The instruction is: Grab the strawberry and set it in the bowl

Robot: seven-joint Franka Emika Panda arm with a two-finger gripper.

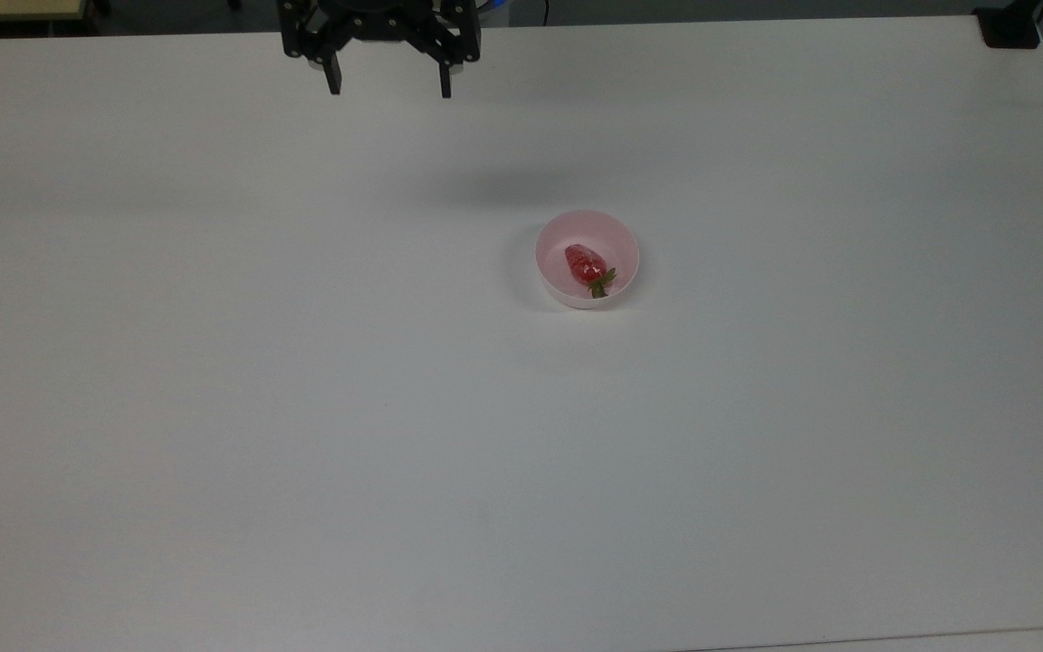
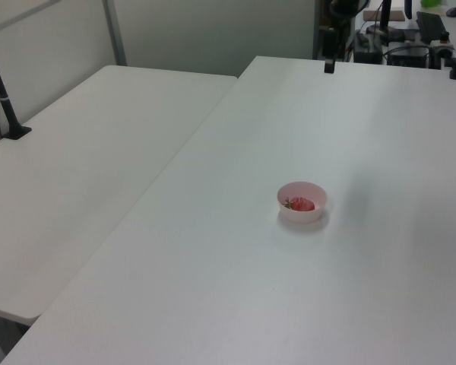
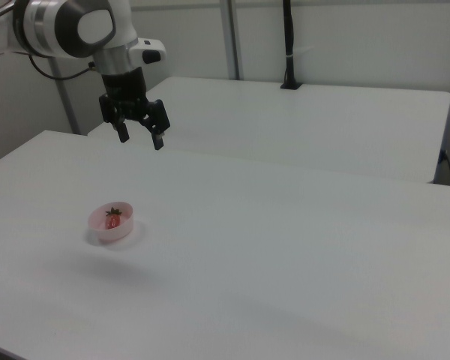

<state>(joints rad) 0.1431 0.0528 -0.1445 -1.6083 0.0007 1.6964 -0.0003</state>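
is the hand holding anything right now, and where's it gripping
Nothing is held. The hand hangs open above the table, far from the bowl, where the strawberry lies.

Glossy red strawberry is seen in smooth pale pink plastic-looking bowl; worktop is matt white.
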